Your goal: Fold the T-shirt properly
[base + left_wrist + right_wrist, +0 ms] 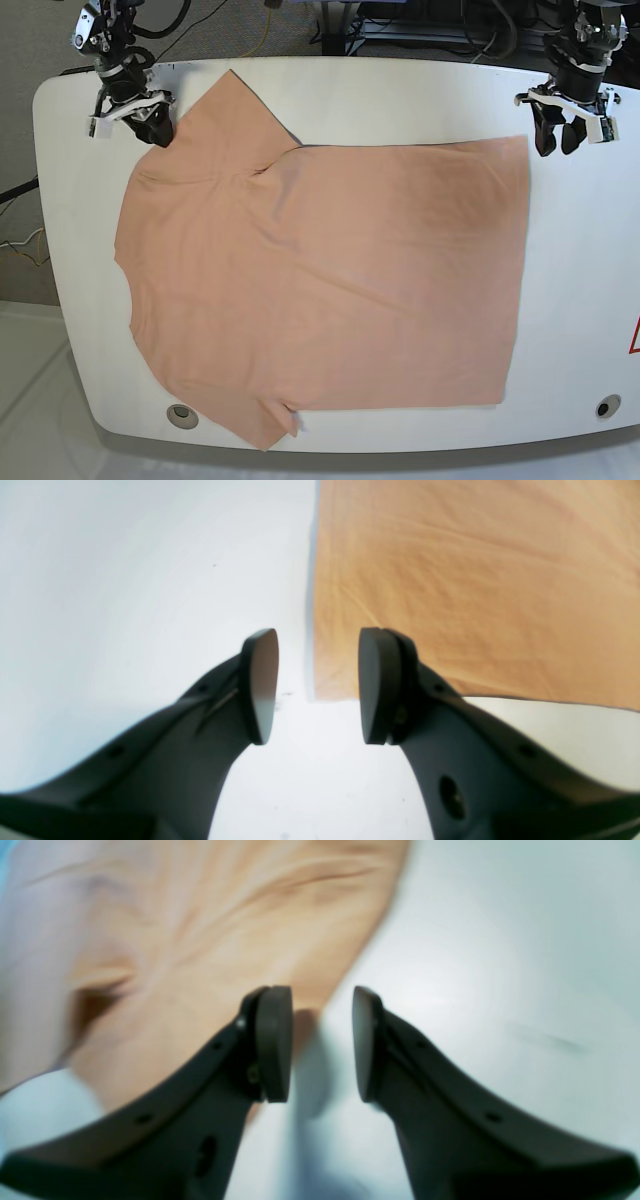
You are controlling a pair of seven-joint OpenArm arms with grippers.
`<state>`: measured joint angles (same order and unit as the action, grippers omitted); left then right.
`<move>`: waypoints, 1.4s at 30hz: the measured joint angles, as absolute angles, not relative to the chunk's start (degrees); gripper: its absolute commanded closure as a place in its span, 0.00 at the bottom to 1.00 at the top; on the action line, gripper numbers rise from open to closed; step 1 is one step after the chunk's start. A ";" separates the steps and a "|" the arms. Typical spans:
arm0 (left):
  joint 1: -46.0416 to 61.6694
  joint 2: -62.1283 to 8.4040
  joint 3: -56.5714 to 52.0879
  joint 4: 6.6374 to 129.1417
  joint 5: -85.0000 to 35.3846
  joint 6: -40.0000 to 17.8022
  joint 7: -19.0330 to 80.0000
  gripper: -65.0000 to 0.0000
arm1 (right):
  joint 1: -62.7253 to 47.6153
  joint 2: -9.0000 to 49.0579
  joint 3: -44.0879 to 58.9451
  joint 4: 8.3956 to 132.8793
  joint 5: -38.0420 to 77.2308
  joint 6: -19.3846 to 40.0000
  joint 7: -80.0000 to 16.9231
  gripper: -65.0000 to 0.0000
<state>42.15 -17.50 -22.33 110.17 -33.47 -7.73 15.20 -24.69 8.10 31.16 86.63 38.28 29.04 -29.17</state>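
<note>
The peach T-shirt (320, 270) lies spread flat on the white table (585, 260), collar end to the left and hem to the right. My left gripper (558, 142) hovers just past the shirt's far right hem corner. In the left wrist view that gripper (318, 685) is open, and the T-shirt (475, 580) edge runs below the gap. My right gripper (155, 128) sits at the far left by the upper sleeve. In the right wrist view it (322, 1042) is open, with the blurred T-shirt (225, 915) sleeve under its left finger (272, 1040). Neither gripper holds anything.
Two round holes (181, 415) (600, 407) sit in the table's front corners. A red mark (634, 338) shows at the right edge. Cables and equipment (420, 25) lie behind the table's back edge. Bare white table surrounds the shirt on all sides.
</note>
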 measured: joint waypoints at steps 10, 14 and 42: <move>40.21 -16.56 -22.06 109.51 -31.18 -7.29 16.93 0.62 | -23.92 7.64 30.70 86.59 39.00 29.39 -30.92 0.68; 39.92 -15.55 -21.23 108.38 -30.11 -7.22 19.79 0.62 | -24.23 7.68 30.70 88.49 37.85 28.10 -32.64 0.68; 33.39 -15.44 -29.63 95.98 -41.63 -8.82 35.90 0.61 | -24.69 7.62 30.70 88.05 37.78 28.60 -31.09 0.69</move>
